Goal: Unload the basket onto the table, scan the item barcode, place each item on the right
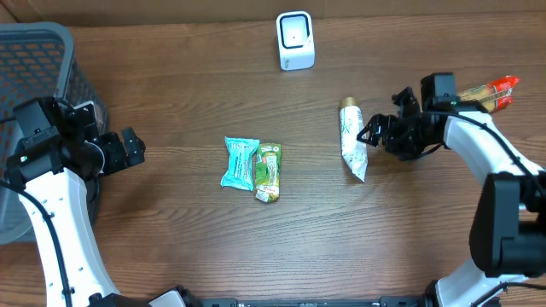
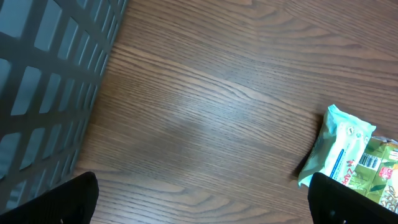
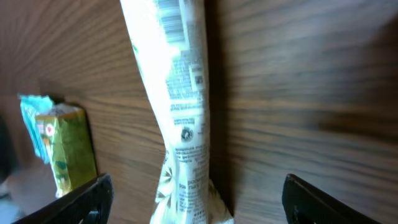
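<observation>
The tube [image 1: 352, 139] lies right of two side-by-side packets [image 1: 241, 162], scanner [image 1: 295, 40] behind them, basket [image 1: 43, 60] at far left.

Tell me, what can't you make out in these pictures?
Tube, right wrist view: print blurred, top end cut off by the frame.
Orange-red packet, overhead: partly behind the right arm; what it is stays unclear.
Green packet, left wrist view: cut by the right edge, barcode too small to read.
Basket, overhead: cut off at the left edge, part of its inside out of view.
</observation>
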Motion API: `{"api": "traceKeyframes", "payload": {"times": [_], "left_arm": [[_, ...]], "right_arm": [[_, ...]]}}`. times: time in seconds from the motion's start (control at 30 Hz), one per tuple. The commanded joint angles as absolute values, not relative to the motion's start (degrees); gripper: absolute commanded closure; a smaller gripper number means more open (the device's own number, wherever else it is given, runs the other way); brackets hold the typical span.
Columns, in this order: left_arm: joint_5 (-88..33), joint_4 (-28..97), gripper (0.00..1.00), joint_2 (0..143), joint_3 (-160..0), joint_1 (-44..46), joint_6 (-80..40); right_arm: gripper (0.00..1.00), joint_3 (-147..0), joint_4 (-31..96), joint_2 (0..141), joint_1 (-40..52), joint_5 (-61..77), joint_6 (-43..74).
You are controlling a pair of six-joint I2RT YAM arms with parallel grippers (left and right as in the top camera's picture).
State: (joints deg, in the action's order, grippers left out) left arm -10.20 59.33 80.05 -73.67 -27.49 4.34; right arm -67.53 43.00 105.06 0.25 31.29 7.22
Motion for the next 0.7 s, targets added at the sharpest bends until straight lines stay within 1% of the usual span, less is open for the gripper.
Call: {"api": "traceKeyframes", "payload": {"times": [0.0, 0.1, 0.2, 0.27, 0.3, 0.4, 0.57, 0.67], "left_arm": [[-9.89, 59.33, 0.00, 80.51, -74.26, -27.35, 3.20], [-9.89, 59.33, 0.00, 80.51, -74.26, -27.35, 3.20], [-9.89, 59.31, 0.00, 80.51, -74.26, -27.35, 3.20], [-9.89, 59.31, 0.01, 80.51, -74.26, -27.35, 3.20], [-9.89, 59.31, 0.01, 80.51, -74.26, -27.35, 3.20], [-9.89, 59.31, 0.00, 80.51, -74.26, -27.35, 3.20], [-9.89, 59.33, 0.00, 80.51, -74.26, -27.35, 3.20], [-9.89, 59.33, 0.00, 80.51, -74.26, -27.35, 3.20]], "right_arm": [[0.16, -64.90, 38.30, 108.71, 0.03, 37.50, 5.74], [0.19, -64.14, 36.16, 111.28, 0.03, 37.87, 5.93], [0.24, -64.10, 35.48, 113.30, 0.03, 38.74, 5.91], [0.30, -64.10, 34.92, 114.08, 0.03, 39.86, 5.93], [0.32, -64.10, 34.72, 114.28, 0.03, 40.14, 5.93], [0.49, -64.14, 34.54, 114.28, 0.08, 40.14, 5.93], [0.81, -64.60, 34.96, 114.02, 0.08, 40.07, 5.93], [0.90, -65.91, 36.73, 112.90, 0.10, 39.27, 5.96]]}}
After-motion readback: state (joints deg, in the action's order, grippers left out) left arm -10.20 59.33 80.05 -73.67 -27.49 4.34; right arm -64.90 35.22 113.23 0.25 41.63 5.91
